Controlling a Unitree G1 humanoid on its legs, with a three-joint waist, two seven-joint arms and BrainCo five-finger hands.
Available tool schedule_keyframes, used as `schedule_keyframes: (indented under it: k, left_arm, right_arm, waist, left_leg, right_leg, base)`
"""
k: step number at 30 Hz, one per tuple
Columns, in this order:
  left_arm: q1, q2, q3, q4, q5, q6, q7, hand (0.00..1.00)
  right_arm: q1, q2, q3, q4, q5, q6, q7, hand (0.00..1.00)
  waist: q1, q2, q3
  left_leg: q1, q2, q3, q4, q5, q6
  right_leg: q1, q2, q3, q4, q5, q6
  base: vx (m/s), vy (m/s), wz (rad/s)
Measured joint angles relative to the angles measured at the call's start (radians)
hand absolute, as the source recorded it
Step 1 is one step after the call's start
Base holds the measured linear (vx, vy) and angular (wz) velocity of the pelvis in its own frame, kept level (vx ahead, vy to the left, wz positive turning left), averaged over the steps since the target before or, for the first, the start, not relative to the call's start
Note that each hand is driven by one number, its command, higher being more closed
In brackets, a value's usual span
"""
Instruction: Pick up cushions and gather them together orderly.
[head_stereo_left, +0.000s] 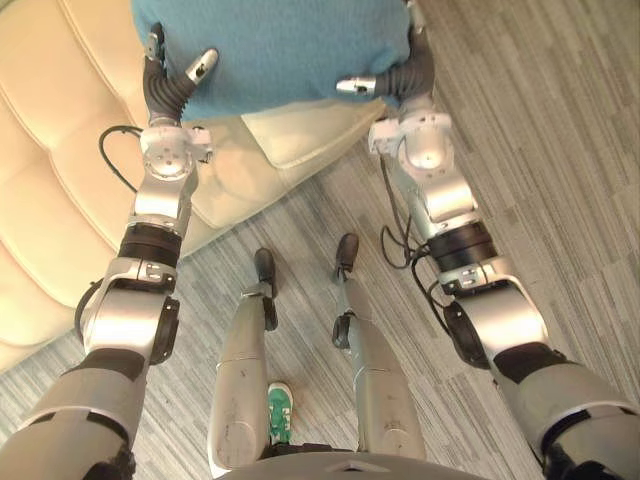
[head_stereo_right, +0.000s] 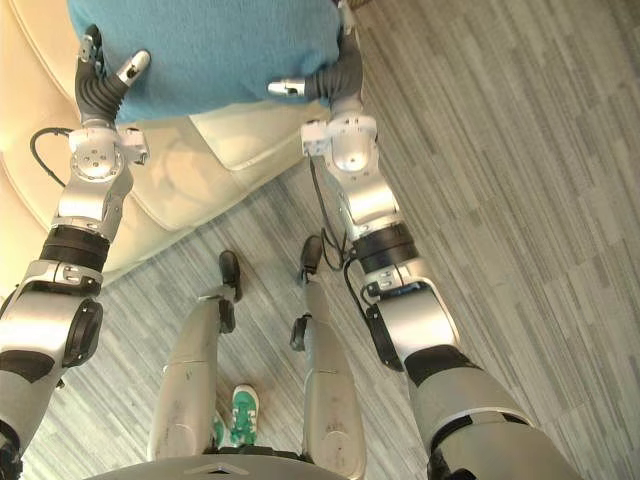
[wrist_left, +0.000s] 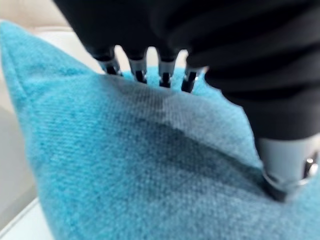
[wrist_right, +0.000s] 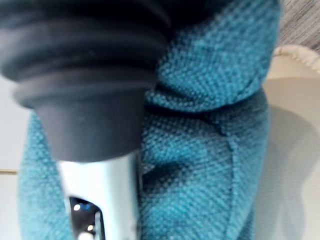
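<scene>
Because the cushions are meant to end up together in a tidy set, I hold this one over the cream sofa, the biggest thing before me, where it could be set down squarely. The blue cushion hangs above the sofa's seat near its front edge. It is clamped from both sides, I judge so that it hangs flat without sagging or twisting. My left hand pinches the side farther in over the sofa, with its fingers hooked over the edge and its thumb pressed into the near face. My right hand takes the side toward the sofa's outer edge, thumb laid across the fabric, which bunches beside it. How the rest of that hand closes I cannot tell, since the cushion hides it. The cushion's far part is cut off, so its full shape is unknown to me. A pale pad lies at the sofa's edge below, and whether it is a loose cushion or part of the seat is hard to make out.
</scene>
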Motion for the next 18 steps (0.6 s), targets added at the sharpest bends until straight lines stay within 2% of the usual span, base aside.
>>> schedule_keyframes:
  k: [8,18]
  left_arm:
    - [0.053,-0.004,0.081,-0.137,-0.063,-0.008,0.019,0.0]
    - [0.294,-0.045,0.192,-0.363,-0.12,-0.066,0.041,0.0]
  right_arm:
    - [-0.032,-0.009,-0.015,-0.04,0.001,0.02,-0.026,0.0]
    - [0.103,0.006,-0.121,-0.165,-0.002,0.011,-0.039,0.0]
  waist:
    - [-0.008,-0.001,0.001]
    - [-0.003,-0.004,0.002]
  left_leg:
    - [0.018,-0.009,-0.018,-0.093,0.063,-0.022]
    - [0.106,-0.014,-0.024,-0.168,0.096,-0.027]
  right_leg:
    - [-0.01,0.001,-0.022,-0.003,0.0,0.0]
    - [0.052,0.003,-0.035,-0.004,-0.02,-0.001]
  base:
    - [0.01,-0.036,0.12]
    - [-0.01,-0.022,0.08]
